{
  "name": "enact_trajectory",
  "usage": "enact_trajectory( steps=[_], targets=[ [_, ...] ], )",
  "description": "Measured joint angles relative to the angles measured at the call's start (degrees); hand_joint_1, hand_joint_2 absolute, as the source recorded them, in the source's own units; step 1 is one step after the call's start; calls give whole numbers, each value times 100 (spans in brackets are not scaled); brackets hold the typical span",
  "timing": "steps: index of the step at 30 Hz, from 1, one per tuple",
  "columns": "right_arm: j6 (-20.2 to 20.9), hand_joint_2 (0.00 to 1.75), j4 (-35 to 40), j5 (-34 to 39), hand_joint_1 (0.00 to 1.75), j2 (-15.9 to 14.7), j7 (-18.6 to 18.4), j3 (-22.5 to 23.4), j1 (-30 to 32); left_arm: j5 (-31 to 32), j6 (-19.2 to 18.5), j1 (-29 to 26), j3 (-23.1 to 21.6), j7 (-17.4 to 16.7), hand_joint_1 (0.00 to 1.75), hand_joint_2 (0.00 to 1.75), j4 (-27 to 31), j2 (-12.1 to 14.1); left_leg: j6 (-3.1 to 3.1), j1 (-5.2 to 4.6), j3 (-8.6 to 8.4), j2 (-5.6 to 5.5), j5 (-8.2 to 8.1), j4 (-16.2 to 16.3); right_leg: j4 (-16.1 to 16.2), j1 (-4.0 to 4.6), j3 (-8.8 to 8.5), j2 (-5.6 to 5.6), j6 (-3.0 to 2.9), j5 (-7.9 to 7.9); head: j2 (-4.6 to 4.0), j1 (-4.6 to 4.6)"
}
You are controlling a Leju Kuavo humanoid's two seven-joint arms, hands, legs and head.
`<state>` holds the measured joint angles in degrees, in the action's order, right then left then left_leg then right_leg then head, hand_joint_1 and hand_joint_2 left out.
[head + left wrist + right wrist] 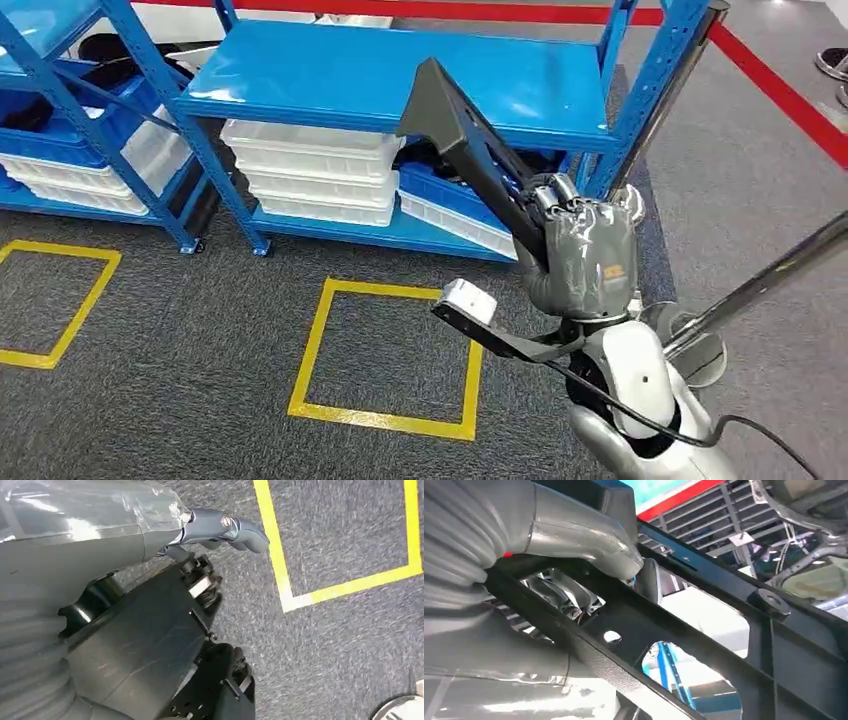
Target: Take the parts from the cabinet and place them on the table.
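Item 1, nearest cam: right arm, silver, w/ black cable trailing off it; risk — cable could snag as the robot turns away from the cabinet. Item 2: blue cabinet, largest obj. in scene; its upright post stands just beside the raised part; risk — a swing of the part may strike post or shelf edge and twist it in the grasp. Item 3: part, long dark angular bracket, task obj., clear of the shelf, held up at a slant over the floor in front of the cabinet; long overhang past the grip, so it may lever and slip if carried fast. Item 4: white bins, stacked on lower shelf, untouched; low risk. Item 5: yellow floor square, taped marking on grey carpet, below the part. Item 6: right hand, clenched round lower end of part, thumb pressed over a bar of it; grasp sits near one end, prob. weakest point. Item 7: left hand, hangs over carpet, fingers curled, black part with metal clips in it. Worktop not seen; placing step judged yet to come.
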<state>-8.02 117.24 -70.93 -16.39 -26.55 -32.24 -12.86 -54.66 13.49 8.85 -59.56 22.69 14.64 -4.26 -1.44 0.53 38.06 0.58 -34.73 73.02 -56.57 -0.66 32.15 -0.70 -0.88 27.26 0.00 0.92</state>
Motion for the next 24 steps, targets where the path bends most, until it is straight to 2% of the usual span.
enact_trajectory(
  steps=[2, 3, 4, 7, 8, 9, 10, 12, 13, 14, 15, 17, 18, 19, 22, 23, 24],
  targets=[
    [0, 175, 0, 2, 175, 2, 2, 0, -3, 0, 2, 4, 2, 7, 0, 175, 0, 0, 28, 11, -577, -66, 464, -1008, -37, -4, 12, -72, 13, -4, 0, -26],
    [0, 175, 0, 2, 175, 2, 2, 0, -4, 2, 2, 6, 2, 11, 0, 175, 0, 2, 52, 24, -751, -207, 540, -1407, -55, -5, 33, -98, 28, 2, 0, -50],
    [-2, 175, 0, 4, 175, 2, 2, 0, -15, 7, 15, 4, 2, 20, 0, 175, 0, 0, 59, 37, -784, -262, 527, -1546, -133, 41, 84, -138, 64, 3, 0, -66],
    [-20, 175, -2, 31, 175, 4, -7, 0, -2, 7, 33, 2, 4, 33, 0, 175, 0, 2, 147, -10, -734, -211, 528, -1536, -93, -5, 160, -203, 177, -76, 0, -48],
    [-28, 175, 0, 39, 175, 2, -9, 0, -1, 7, 33, 9, 7, 33, 0, 175, 0, -2, 207, 30, -726, -161, 567, -1604, -109, 2, 174, -222, 199, -65, 0, -63],
    [-39, 175, -2, 57, 175, 2, -22, 2, 3, 7, 33, 18, 13, 33, 0, 175, 0, 2, 246, 38, -734, -121, 596, -1613, -209, 3, 207, -111, 227, 55, 0, -50],
    [-52, 175, -2, 70, 175, 2, -24, 2, -2, 7, 33, 14, 20, 31, 0, 175, 0, 0, 277, 39, -716, -92, 616, -1619, -536, 2, 341, -33, 258, 301, 0, 46],
    [-81, 175, -4, 81, 175, 2, -24, 4, 20, 9, 35, -7, 26, 22, 0, 175, 0, 2, 294, 26, -681, -4, 627, -1615, -1464, -11, 731, 8, 302, 761, 0, 116],
    [-85, 175, -11, 87, 175, 2, -24, 4, 39, 7, 39, -18, 33, 11, 0, 175, 0, 4, 294, 20, -667, 41, 627, -1609, -1832, -15, 874, 15, 311, 882, 0, 151],
    [-87, 175, -18, 92, 175, 2, -24, 4, 60, 7, 39, -23, 42, 7, 0, 175, -2, 4, 295, 14, -666, 79, 628, -1606, -1916, -17, 885, 20, 314, 852, 0, 179],
    [-87, 175, -22, 94, 175, 2, -24, 4, 74, 7, 39, -22, 44, 7, 0, 175, 0, 4, 295, 7, -669, 115, 628, -1603, -1735, -16, 770, 27, 299, 710, 0, 206],
    [-92, 175, -22, 94, 175, 2, -26, 9, 75, 7, 39, -9, 46, 7, 0, 175, 0, 4, 292, -9, -694, 177, 626, -1602, -681, 4, 201, 97, 221, 187, 0, 258],
    [-98, 175, -22, 94, 175, 2, -24, 15, 73, 9, 39, -8, 48, 7, 0, 175, 0, 4, 287, -9, -697, 202, 622, -1607, -160, 44, -44, 250, 153, 34, 0, 278],
    [-98, 175, -22, 94, 175, 4, -24, 20, 73, 7, 42, -3, 50, 7, 0, 175, 0, 4, 263, -47, -679, 226, 620, -1590, -66, 102, -101, 332, 141, 92, 0, 260],
    [-107, 175, -22, 94, 175, 4, -24, 44, 83, 9, 39, -13, 50, 2, 0, 175, 0, -2, 183, -36, -668, 325, 660, -1627, -18, 116, -43, 233, 105, 74, 0, 264],
    [-109, 175, -22, 94, 175, 4, -24, 46, 81, 11, 39, -7, 50, 2, 0, 175, 0, -2, 149, -57, -680, 341, 655, -1630, 55, 86, -60, 211, 60, 32, 0, 273],
    [-111, 175, -20, 92, 175, 9, -22, 48, 84, 11, 39, 0, 50, 2, 0, 175, 0, -2, 107, -40, -676, 220, 547, -1532, 102, 35, -84, 201, 40, -13, 0, 252]
  ],
)
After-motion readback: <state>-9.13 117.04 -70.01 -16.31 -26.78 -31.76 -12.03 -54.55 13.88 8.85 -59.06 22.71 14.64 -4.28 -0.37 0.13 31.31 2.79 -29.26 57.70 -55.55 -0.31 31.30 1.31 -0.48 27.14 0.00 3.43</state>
